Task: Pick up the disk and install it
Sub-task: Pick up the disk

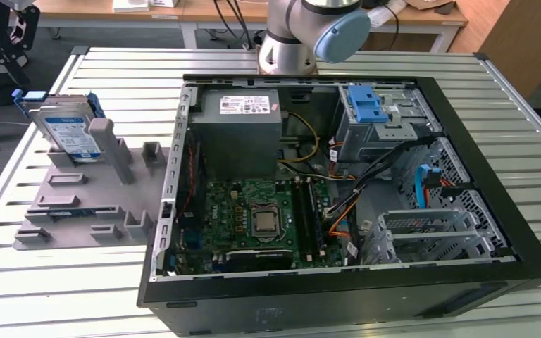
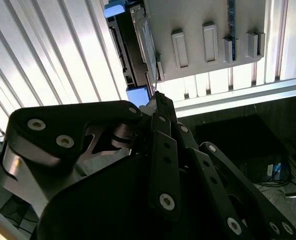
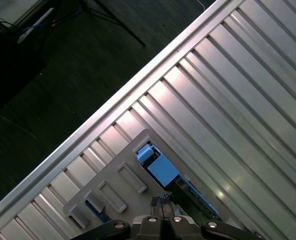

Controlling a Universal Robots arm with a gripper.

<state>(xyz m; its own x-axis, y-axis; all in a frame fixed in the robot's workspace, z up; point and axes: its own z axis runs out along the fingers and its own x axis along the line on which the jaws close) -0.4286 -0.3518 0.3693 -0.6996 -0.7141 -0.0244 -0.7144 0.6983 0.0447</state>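
Gripper (image 2: 157, 98): jaws drawn narrow, nothing held, tips close to the blue carrier tab of the disk (image 2: 143, 45). The disk stands on edge in a gray holder (image 1: 73, 211) on the counter (image 1: 45, 296). In the exterior view, it is at 9 o'clock of the open computer case (image 1: 496, 278).

Disk (image 1: 67, 132): flat silver drive with a white-and-blue label facing out, framed by a blue plastic carrier with its handle tab at the upper end. Stands on edge, leaning back, in gray holder (image 1: 81, 205), at exterior view's left of open computer case (image 1: 346, 310). Second wrist view: disk (image 2: 142, 40) edge-on. First wrist view: disk (image 3: 160, 170), blue tab uppermost.
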